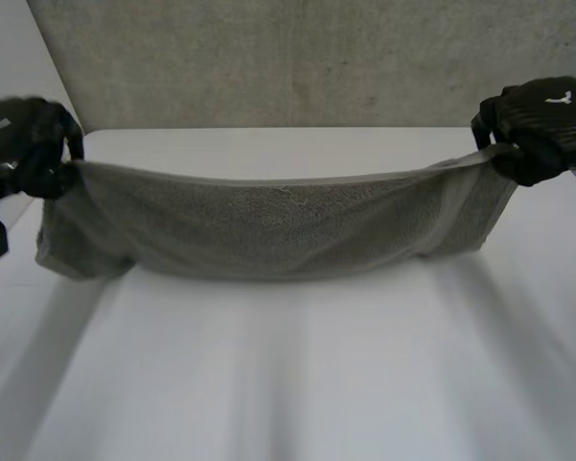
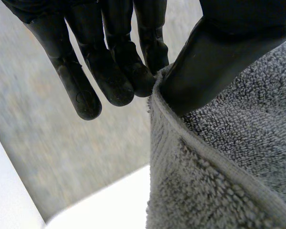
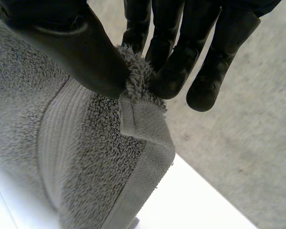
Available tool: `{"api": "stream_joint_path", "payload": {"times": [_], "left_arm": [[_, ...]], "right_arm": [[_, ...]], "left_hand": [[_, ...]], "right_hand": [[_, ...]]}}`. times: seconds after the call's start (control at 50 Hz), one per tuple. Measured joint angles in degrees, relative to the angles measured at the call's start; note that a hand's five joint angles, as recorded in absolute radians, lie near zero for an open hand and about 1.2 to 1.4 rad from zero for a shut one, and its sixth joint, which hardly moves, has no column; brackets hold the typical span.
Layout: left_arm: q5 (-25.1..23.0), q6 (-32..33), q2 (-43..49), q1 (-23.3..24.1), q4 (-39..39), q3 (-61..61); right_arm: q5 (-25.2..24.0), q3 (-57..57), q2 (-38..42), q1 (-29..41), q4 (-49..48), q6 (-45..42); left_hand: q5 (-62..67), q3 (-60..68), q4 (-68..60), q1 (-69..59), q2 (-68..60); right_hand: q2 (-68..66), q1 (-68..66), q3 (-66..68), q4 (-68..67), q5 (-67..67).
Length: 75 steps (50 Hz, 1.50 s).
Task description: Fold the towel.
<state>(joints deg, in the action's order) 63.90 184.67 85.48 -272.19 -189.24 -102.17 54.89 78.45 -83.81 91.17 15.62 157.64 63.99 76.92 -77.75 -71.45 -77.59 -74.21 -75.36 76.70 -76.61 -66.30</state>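
Towel (image 1: 278, 230) hangs stretched between both hands, sagging toward the table (image 1: 288, 384). The left hand (image 1: 29, 144) pinches one top corner between thumb and fingers; the right hand (image 1: 538, 125) pinches the other. Level hands and even tension should lay the fold square.

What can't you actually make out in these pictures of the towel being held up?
Head view: the left robot hand is partly cut off by the edge.
Head view: the hanging towel hides the table behind it; whether its lower edge touches the table is unclear.
Right wrist view: the right robot hand covers the pinched towel corner with its thumb.
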Motion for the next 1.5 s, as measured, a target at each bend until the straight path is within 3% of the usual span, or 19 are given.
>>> {"api": "stream_joint_path", "payload": {"times": [0.14,0.24,0.46,0.74,0.82,0.86,0.9,0.94,1.0,1.14,1.28,1.5], "left_arm": [[-0.26,1.60,13.51,0.69,-1.31,3.24],[0.10,4.73,20.49,2.80,-1.54,7.86],[0.75,7.55,29.20,5.84,-1.43,18.14],[5.68,8.03,43.84,8.76,-0.92,32.91],[7.25,10.10,47.37,9.13,-0.42,37.10],[8.06,11.22,48.63,9.36,-0.25,38.73],[9.15,12.21,49.71,9.60,-0.16,40.25],[10.73,13.21,50.76,9.88,-0.05,41.92],[12.28,13.82,51.36,10.11,0.12,43.15],[13.48,13.83,49.91,10.64,2.53,43.99],[13.22,13.62,44.47,10.72,6.34,41.56],[12.54,16.05,35.45,9.60,6.87,25.67]], "right_arm": [[2.64,-6.87,11.61,2.40,0.31,-1.93],[7.37,-12.88,18.84,5.46,0.56,-3.87],[12.05,-23.83,31.56,9.71,0.48,-4.50],[20.54,-37.45,46.55,13.47,-0.58,-4.54],[21.96,-41.80,49.25,13.80,-0.89,-4.26],[22.35,-43.61,50.28,13.86,-1.10,-4.16],[22.88,-45.50,51.37,13.89,-1.30,-4.10],[23.97,-48.03,52.86,13.90,-1.50,-4.12],[25.67,-50.54,54.37,14.09,-1.48,-4.21],[28.63,-51.88,54.61,15.46,-0.71,-4.04],[28.42,-44.15,47.37,15.60,0.81,-3.04],[19.68,-15.85,28.02,12.90,-5.33,-3.51]], "left_hand": [[0.02,0.00,0.00,0.00,0.00],[0.04,0.00,0.00,0.00,0.00],[0.25,0.00,0.00,0.00,0.00],[0.26,0.00,0.00,0.00,0.00],[-3.38,-6.08,7.11,1.56,7.09],[-13.75,-16.71,17.82,11.07,17.67],[-26.95,-29.47,30.67,24.96,30.50],[-45.23,-47.33,48.08,42.07,48.18],[-57.39,-59.41,59.92,54.00,59.97],[-60.17,-62.19,62.40,56.24,62.39],[-60.16,-62.19,62.40,56.24,62.39],[-58.67,-62.07,62.29,56.11,62.26]], "right_hand": [[0.00,0.00,0.03,0.00,0.00],[0.00,-0.01,0.03,0.00,0.00],[0.00,-0.01,0.03,0.00,0.00],[0.00,-0.07,0.03,0.00,0.00],[0.17,0.13,-0.20,0.29,0.07],[3.67,4.50,-4.90,4.98,4.82],[16.69,17.34,-18.10,18.22,17.32],[38.33,38.40,-39.35,39.38,40.81],[56.85,56.35,-58.75,58.49,60.11],[60.74,61.82,-63.17,62.53,62.89],[60.74,62.05,-63.17,62.53,62.89],[59.04,60.07,-61.46,61.27,60.75]]}}
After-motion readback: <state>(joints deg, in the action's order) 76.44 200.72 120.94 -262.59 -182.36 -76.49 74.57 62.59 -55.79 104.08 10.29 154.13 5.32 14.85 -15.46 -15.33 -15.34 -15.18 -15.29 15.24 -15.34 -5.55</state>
